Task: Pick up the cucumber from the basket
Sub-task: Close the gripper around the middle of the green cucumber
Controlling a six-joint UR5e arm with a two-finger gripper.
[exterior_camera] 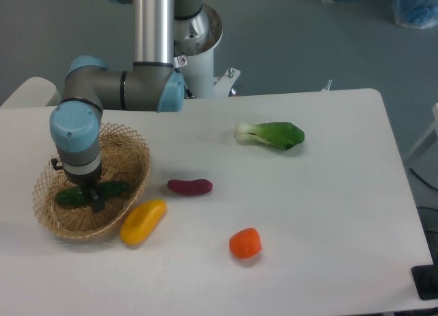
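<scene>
The dark green cucumber point(115, 189) lies lengthwise in the oval wicker basket point(139, 156) at the table's left. My gripper point(94, 202) points straight down into the basket and sits at the cucumber's middle, covering that part, so only the two ends of the cucumber show on either side. The wrist above hides much of the fingers, and I cannot make out how wide they stand or whether they press on the cucumber.
A yellow pepper point(143, 221) lies against the basket's front right rim. A purple vegetable point(190, 187), an orange-red one point(245, 243) and a leafy green with a white stem point(270, 135) lie on the white table to the right.
</scene>
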